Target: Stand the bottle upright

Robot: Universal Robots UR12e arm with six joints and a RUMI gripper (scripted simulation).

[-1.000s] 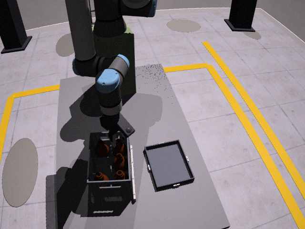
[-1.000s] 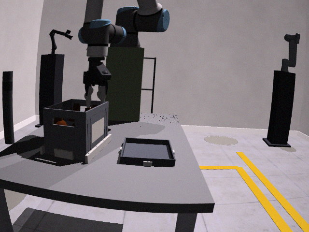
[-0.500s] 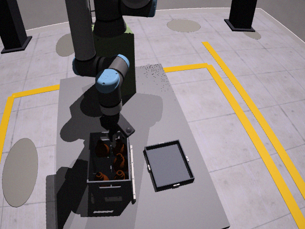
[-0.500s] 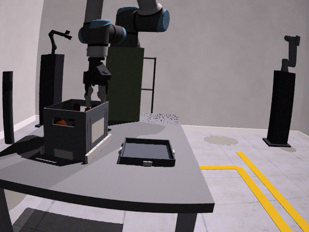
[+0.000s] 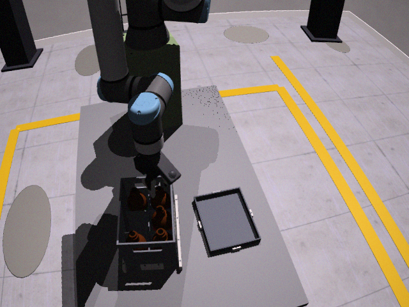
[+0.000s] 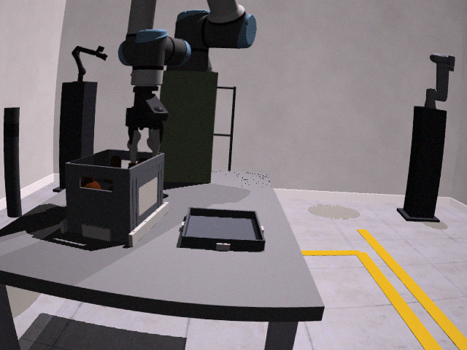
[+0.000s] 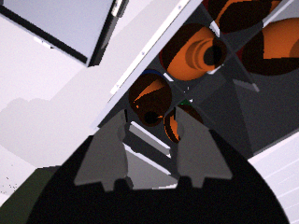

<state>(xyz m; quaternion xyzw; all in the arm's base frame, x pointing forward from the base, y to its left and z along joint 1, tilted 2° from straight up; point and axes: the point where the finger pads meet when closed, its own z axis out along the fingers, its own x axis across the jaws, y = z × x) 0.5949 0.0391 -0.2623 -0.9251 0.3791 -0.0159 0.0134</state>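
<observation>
A dark crate [image 5: 147, 228] stands on the table and holds several orange-brown bottles. The black tray [image 5: 226, 221] lies to its right, with nothing on it. My gripper [image 5: 150, 183] points down over the crate's far end, with its fingertips at about rim height [image 6: 143, 152]. In the wrist view the fingers stand partly open. The mouth of the far-right bottle [image 7: 150, 100] shows in the gap below them, and the fingers do not press on it. Another bottle [image 7: 196, 58] sits in the neighbouring cell. I cannot tell any difference in neck width.
The crate's dividers [image 7: 210, 89] separate the cells, and its white side rail [image 5: 178, 228] faces the tray. The tray also shows in the exterior view [image 6: 221, 227] and the wrist view [image 7: 61, 23]. Dark pillars stand on the floor away from the table.
</observation>
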